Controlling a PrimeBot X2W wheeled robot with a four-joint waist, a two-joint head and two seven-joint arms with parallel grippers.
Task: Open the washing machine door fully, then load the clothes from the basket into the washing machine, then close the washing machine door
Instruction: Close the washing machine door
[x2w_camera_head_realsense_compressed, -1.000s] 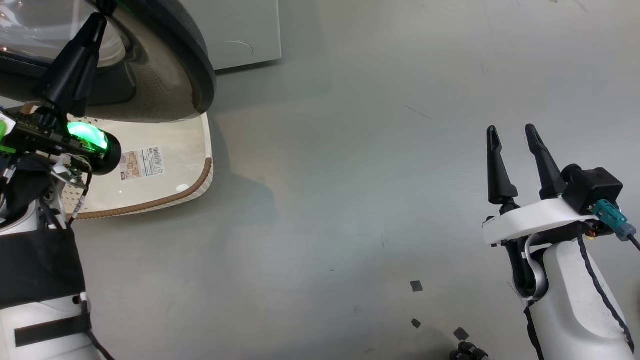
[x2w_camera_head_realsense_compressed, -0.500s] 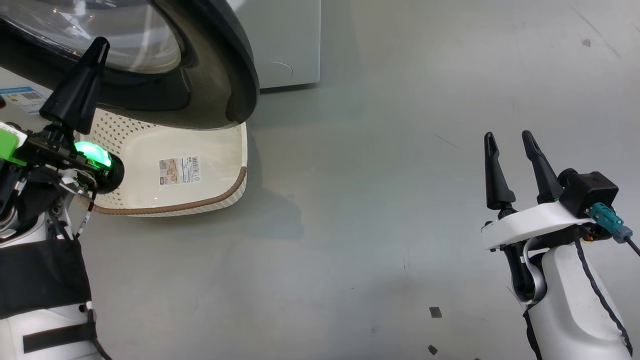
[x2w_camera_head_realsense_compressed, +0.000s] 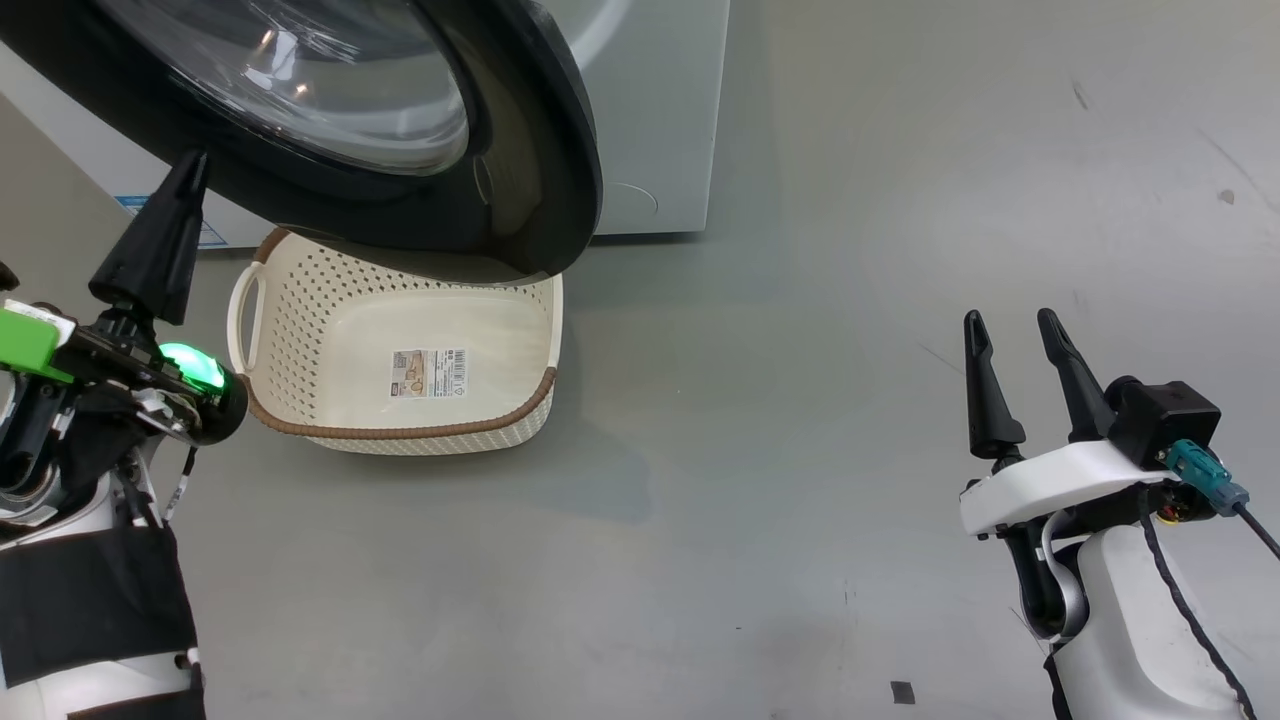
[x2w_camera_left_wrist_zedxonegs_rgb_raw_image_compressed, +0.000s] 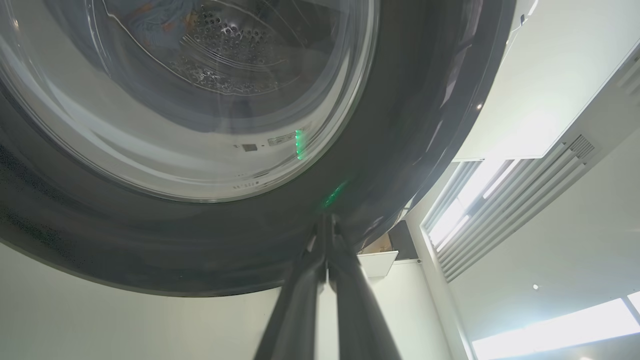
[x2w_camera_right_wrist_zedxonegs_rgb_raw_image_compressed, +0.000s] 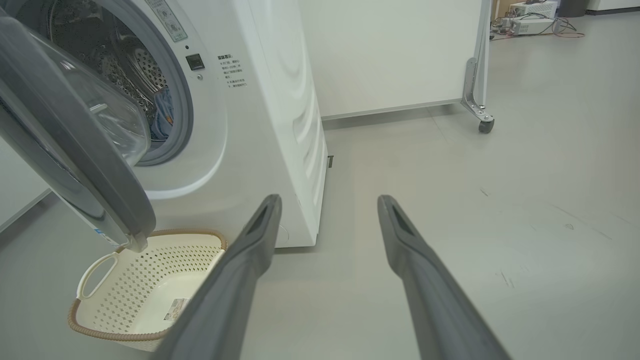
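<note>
The washing machine door (x2w_camera_head_realsense_compressed: 520, 150) stands swung out, its black rim hanging over the basket (x2w_camera_head_realsense_compressed: 300, 330), which is cream with a brown rim and holds nothing but its label. My left gripper (x2w_camera_head_realsense_compressed: 190, 162) is shut and empty, its tip at the door's lower rim; in the left wrist view the closed left gripper (x2w_camera_left_wrist_zedxonegs_rgb_raw_image_compressed: 326, 219) points up at the door (x2w_camera_left_wrist_zedxonegs_rgb_raw_image_compressed: 390, 150). The washing machine (x2w_camera_right_wrist_zedxonegs_rgb_raw_image_compressed: 270, 125) shows its open drum, with the blue clothes (x2w_camera_right_wrist_zedxonegs_rgb_raw_image_compressed: 162, 115) inside. My right gripper (x2w_camera_head_realsense_compressed: 1005, 328) is open and empty over bare floor, far right of the basket (x2w_camera_right_wrist_zedxonegs_rgb_raw_image_compressed: 145, 290).
Grey floor spreads between the basket and my right arm. A white panel (x2w_camera_right_wrist_zedxonegs_rgb_raw_image_compressed: 400, 50) on a caster (x2w_camera_right_wrist_zedxonegs_rgb_raw_image_compressed: 486, 125) stands behind the machine, with equipment and cables (x2w_camera_right_wrist_zedxonegs_rgb_raw_image_compressed: 535, 15) at the far back. A small black tape mark (x2w_camera_head_realsense_compressed: 898, 691) lies on the floor.
The head camera has moved, bringing more of the door, the machine and the whole basket into view. My left gripper's tip now sits at the door's lower rim instead of over the glass.
</note>
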